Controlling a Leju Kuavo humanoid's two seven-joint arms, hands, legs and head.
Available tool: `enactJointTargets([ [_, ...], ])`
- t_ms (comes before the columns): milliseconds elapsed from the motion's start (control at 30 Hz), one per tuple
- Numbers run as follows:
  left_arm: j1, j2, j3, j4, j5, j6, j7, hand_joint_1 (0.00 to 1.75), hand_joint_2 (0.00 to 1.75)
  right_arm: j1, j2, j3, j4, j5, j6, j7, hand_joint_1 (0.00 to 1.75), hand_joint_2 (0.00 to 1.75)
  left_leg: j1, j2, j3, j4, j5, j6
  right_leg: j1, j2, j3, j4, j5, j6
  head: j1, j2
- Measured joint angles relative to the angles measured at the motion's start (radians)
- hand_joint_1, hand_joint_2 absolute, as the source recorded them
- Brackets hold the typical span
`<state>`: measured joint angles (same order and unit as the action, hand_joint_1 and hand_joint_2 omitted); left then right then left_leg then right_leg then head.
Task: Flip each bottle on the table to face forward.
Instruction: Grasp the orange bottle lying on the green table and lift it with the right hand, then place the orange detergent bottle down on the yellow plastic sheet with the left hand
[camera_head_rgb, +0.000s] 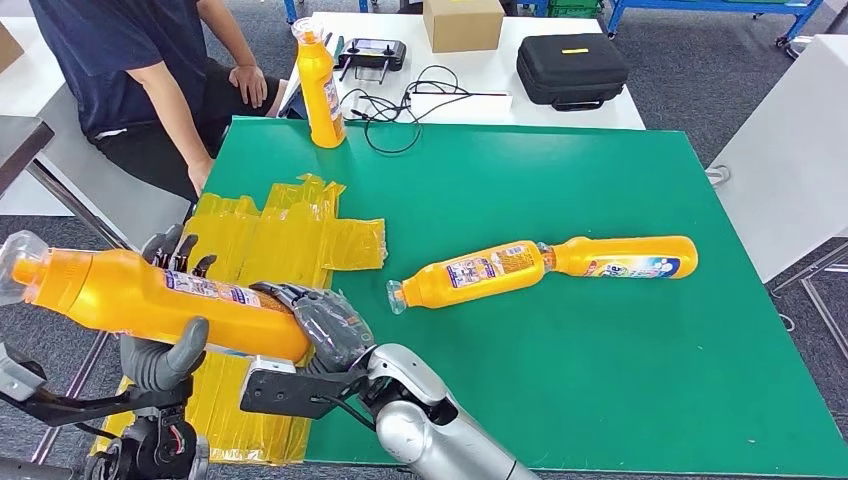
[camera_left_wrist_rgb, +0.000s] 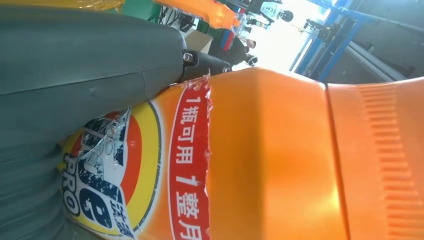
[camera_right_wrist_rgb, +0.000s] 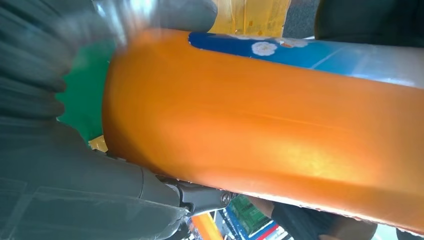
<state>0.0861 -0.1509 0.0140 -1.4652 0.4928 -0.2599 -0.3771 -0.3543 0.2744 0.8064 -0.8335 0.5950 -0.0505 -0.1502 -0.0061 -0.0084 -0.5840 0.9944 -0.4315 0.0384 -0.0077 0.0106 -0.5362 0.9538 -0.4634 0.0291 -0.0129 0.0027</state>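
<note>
Both hands — left hand (camera_head_rgb: 160, 355), right hand (camera_head_rgb: 325, 325) — grip one orange bottle (camera_head_rgb: 150, 300) (tilted, cap end up).

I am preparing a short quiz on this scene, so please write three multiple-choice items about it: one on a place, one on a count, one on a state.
1. Where does the upright bottle stand?
A. at the far left corner of the green mat
B. on the yellow bags
C. on the black case

2. How many orange bottles lie flat on the green mat?
A. none
B. two
C. four

3. What is the state of the held bottle?
A. standing on the mat
B. lying on the white table
C. held tilted, cap end up, by the left hand and the right hand

Answers: 1 A, it stands at the mat's far left edge. 2 B, two lie end to end mid-mat. 3 C, both hands grip it off the mat.
</note>
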Motion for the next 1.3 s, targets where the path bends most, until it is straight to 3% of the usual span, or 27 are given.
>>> enactJointTargets([
  [400,0.003,-0.022,0.015,-0.006,-0.021,-0.019,0.011,1.75,1.75,0.027,-0.007,-0.011,-0.013,0.012,-0.003,0.006,1.75,1.75,0.0,0.0,0.0,0.0,0.0,0.0,0.0,0.0,-0.001,0.0,0.0,0.0,0.0,0.0],
  [433,0.003,-0.023,0.015,-0.006,-0.021,-0.02,0.011,1.75,1.75,0.028,-0.008,-0.012,-0.014,0.013,-0.003,0.006,1.36,1.75,0.0,0.0,0.0,0.0,0.0,0.0,0.0,0.0,-0.001,0.0,0.0,0.0,0.0,0.0],
  [533,0.002,-0.024,0.016,-0.006,-0.03,-0.02,0.011,1.75,1.75,0.036,-0.012,-0.015,-0.022,0.026,-0.009,0.013,0.05,0.44,0.0,0.0,0.0,0.0,0.0,0.0,0.0,0.0,-0.001,0.0,0.0,0.0,0.0,0.0],
  [567,-0.001,-0.024,0.017,-0.006,-0.044,-0.014,0.007,1.75,1.75,0.041,-0.014,-0.017,-0.026,0.036,-0.014,0.018,0.0,0.0,0.0,0.0,0.0,0.0,0.0,0.0,0.0,0.0,-0.001,0.0,0.0,0.0,0.0,0.0],
  [633,-0.015,-0.025,0.026,-0.006,-0.132,0.058,-0.029,1.75,1.75,0.063,-0.027,-0.03,-0.047,0.056,-0.025,0.036,0.0,0.0,0.0,-0.001,0.0,0.0,0.0,0.0,0.0,0.0,0.0,0.0,0.0,0.0,0.0,0.0],
  [767,-0.075,-0.024,0.053,0.012,-0.62,0.449,-0.114,1.75,1.75,0.156,-0.071,-0.095,-0.189,0.089,0.003,0.067,0.0,0.0,0.0,-0.003,-0.001,0.0,0.0,0.0,0.0,-0.002,0.0,0.0,0.0,0.0,0.0,0.0],
  [833,-0.113,-0.014,0.06,0.059,-0.836,0.593,-0.12,1.75,1.75,0.205,-0.098,-0.136,-0.293,0.097,0.02,0.071,0.0,0.0,-0.001,-0.006,-0.001,0.0,0.0,0.0,-0.001,-0.004,0.001,0.0,0.0,0.0,0.0,0.0],
  [933,-0.161,0.017,0.062,0.19,-0.97,0.751,-0.165,1.75,1.75,0.273,-0.156,-0.197,-0.447,0.082,0.025,0.049,0.0,0.0,-0.001,-0.006,-0.001,0.0,0.0,0.0,-0.001,-0.005,0.001,0.0,0.0,0.0,0.0,0.0],
  [1167,-0.193,0.081,0.063,0.397,-1.035,0.917,-0.226,1.75,1.75,0.37,-0.281,-0.298,-0.667,-0.022,-0.027,-0.032,0.0,0.0,-0.001,-0.002,-0.001,0.0,0.0,0.0,-0.001,-0.002,0.0,-0.001,0.0,0.0,0.0,0.0],
  [1300,-0.193,0.088,0.082,0.45,-1.27,0.956,-0.234,1.75,1.75,0.418,-0.349,-0.368,-0.776,-0.094,-0.035,-0.074,0.0,0.0,-0.001,-0.003,-0.001,0.0,0.0,0.0,-0.001,-0.002,0.0,-0.001,0.0,0.0,0.0,0.0],
])
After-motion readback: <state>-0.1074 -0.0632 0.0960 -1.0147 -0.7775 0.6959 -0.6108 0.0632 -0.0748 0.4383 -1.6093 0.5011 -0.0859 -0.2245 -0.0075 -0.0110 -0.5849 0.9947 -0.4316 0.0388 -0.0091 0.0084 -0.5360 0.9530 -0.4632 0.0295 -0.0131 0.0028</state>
